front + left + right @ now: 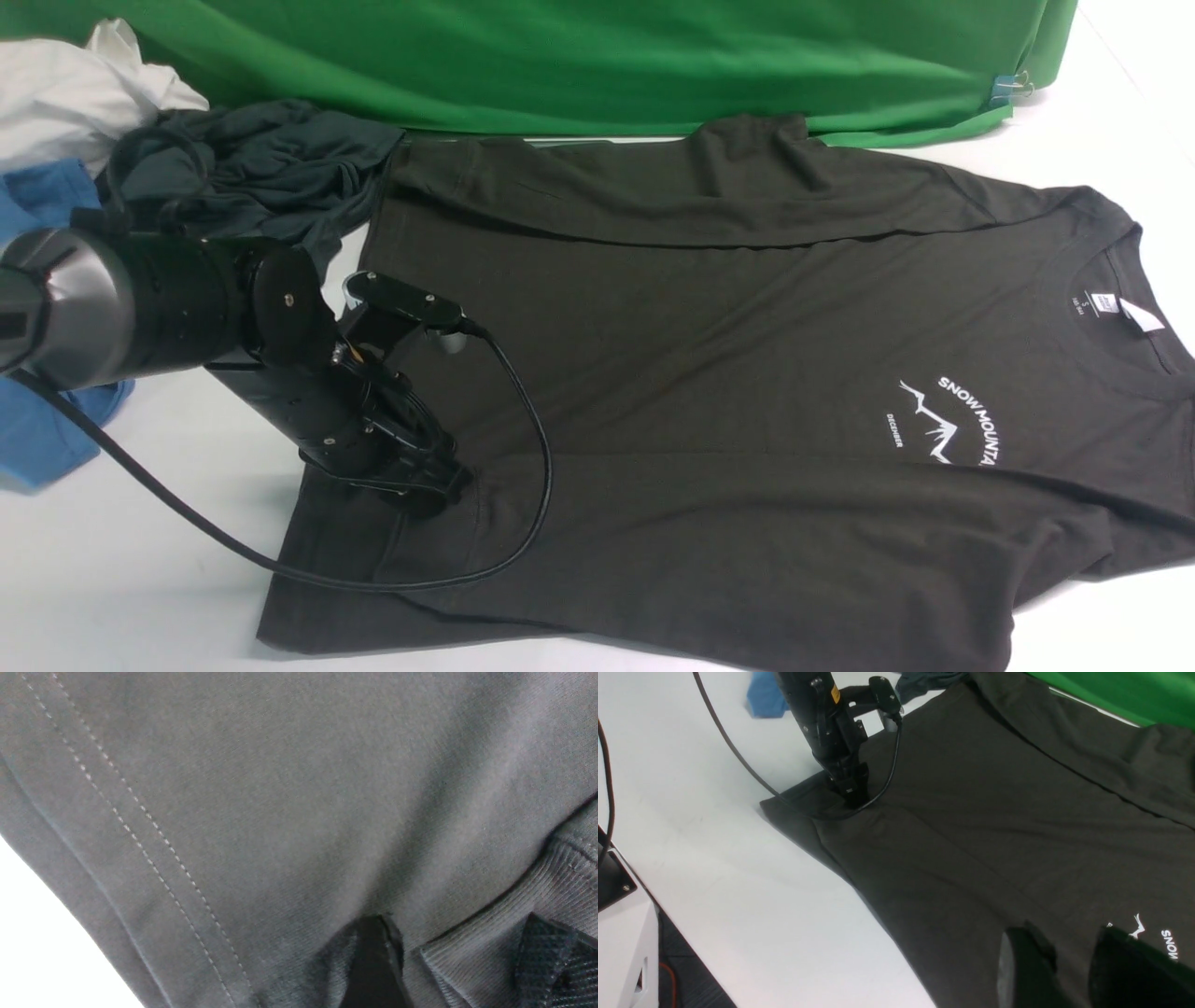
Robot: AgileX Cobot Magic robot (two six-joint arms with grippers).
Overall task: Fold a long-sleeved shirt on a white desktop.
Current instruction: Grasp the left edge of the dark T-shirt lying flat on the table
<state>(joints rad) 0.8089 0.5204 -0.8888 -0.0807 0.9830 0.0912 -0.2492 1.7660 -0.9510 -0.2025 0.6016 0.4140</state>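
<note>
shirt (653, 373) beneath left gripper (434, 499)

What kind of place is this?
Maybe a robot workshop or lab. There's a robot arm with a cable, a green cloth clipped over something, and a big dark shirt spread on a white desktop.

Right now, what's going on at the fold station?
The robot is partway through folding a large dark long-sleeved cotton shirt with a white mountain print, spread on a smooth white desktop. Both sleeves lie folded in across the body. The left gripper, fingers apart, is down on the near sleeve by its cuff. The right gripper hangs over the shirt's near side, fingers apart, apparently holding nothing. The body itself is not yet folded.
</note>
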